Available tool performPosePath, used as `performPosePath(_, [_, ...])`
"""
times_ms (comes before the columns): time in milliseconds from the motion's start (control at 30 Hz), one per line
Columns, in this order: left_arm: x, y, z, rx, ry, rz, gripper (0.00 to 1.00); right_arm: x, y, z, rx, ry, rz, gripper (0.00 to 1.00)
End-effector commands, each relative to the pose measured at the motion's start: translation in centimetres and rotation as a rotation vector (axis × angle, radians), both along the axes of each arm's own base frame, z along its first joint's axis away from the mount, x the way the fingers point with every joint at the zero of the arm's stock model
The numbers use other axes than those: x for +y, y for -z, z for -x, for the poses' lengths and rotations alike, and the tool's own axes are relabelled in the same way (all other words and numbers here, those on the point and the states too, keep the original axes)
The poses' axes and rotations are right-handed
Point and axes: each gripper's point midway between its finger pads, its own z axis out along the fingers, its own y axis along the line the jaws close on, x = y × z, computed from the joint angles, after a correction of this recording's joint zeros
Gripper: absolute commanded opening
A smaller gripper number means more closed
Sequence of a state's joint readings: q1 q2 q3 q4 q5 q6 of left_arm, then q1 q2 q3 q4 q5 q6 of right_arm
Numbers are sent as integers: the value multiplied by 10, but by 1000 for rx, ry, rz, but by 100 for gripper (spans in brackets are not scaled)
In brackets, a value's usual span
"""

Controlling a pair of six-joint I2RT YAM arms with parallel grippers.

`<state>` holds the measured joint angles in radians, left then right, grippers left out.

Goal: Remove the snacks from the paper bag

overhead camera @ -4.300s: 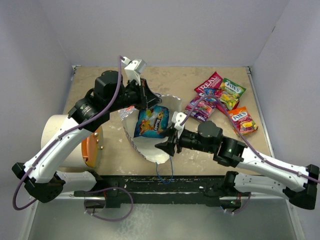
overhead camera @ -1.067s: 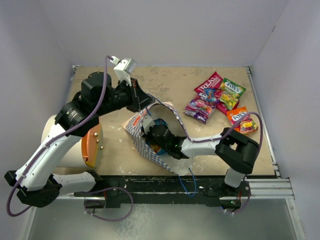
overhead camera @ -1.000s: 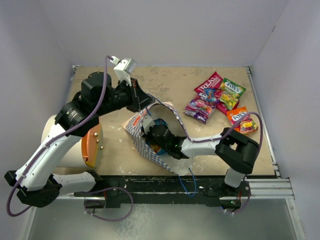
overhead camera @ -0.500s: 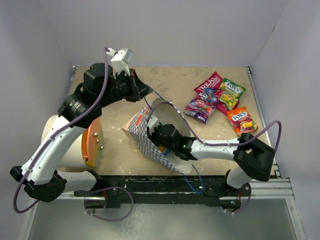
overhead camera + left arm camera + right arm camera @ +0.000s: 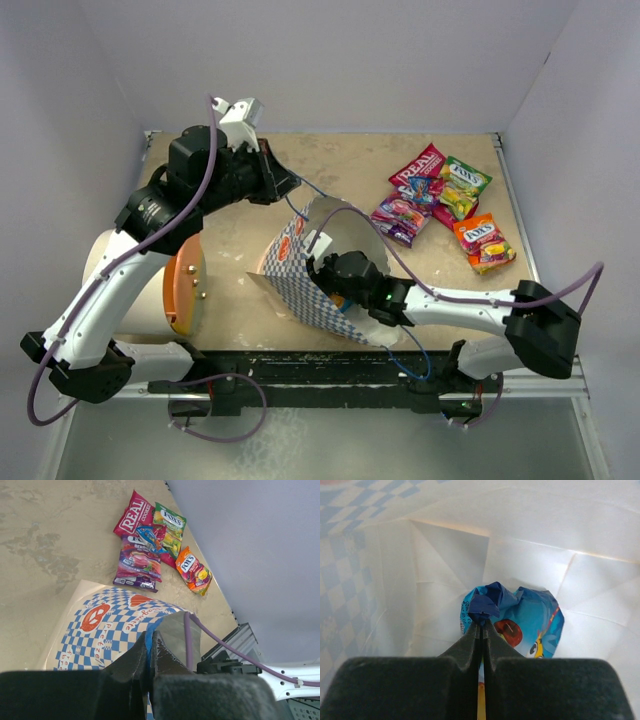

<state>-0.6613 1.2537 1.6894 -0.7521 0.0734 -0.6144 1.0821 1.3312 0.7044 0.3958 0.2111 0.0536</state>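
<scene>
The paper bag [image 5: 300, 285] lies on its side mid-table, mouth facing right; its checkered side [image 5: 100, 630] shows in the left wrist view. My left gripper [image 5: 283, 185] is shut on the bag's blue cord handle [image 5: 148, 641] and holds it up above the bag. My right gripper [image 5: 338, 283] reaches into the mouth. There, between the white walls [image 5: 445, 555], it [image 5: 482, 624] is shut on the crumpled top of a blue snack packet [image 5: 532, 620]. Out on the table at back right lie a red packet [image 5: 418, 166], a green one [image 5: 463, 186], a purple one [image 5: 398, 217] and an orange one [image 5: 482, 241].
A white cylinder [image 5: 108, 268] with an orange lid [image 5: 181, 291] lies at the left edge beside the bag. Grey walls close the table at the back and sides. A black rail [image 5: 330, 372] runs along the near edge. My right arm's purple cable [image 5: 220, 637] loops over the bag.
My right arm has reached down, the gripper closing on the blue packet in the bag. The left gripper rose a little with the handle, and the bag's mouth turned right.
</scene>
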Motion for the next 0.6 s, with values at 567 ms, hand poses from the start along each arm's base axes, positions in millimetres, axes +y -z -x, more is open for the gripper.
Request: performPosePath(567, [-9,11,6,142,-14,117,0,-45,-188,-22,-274,173,-270,0])
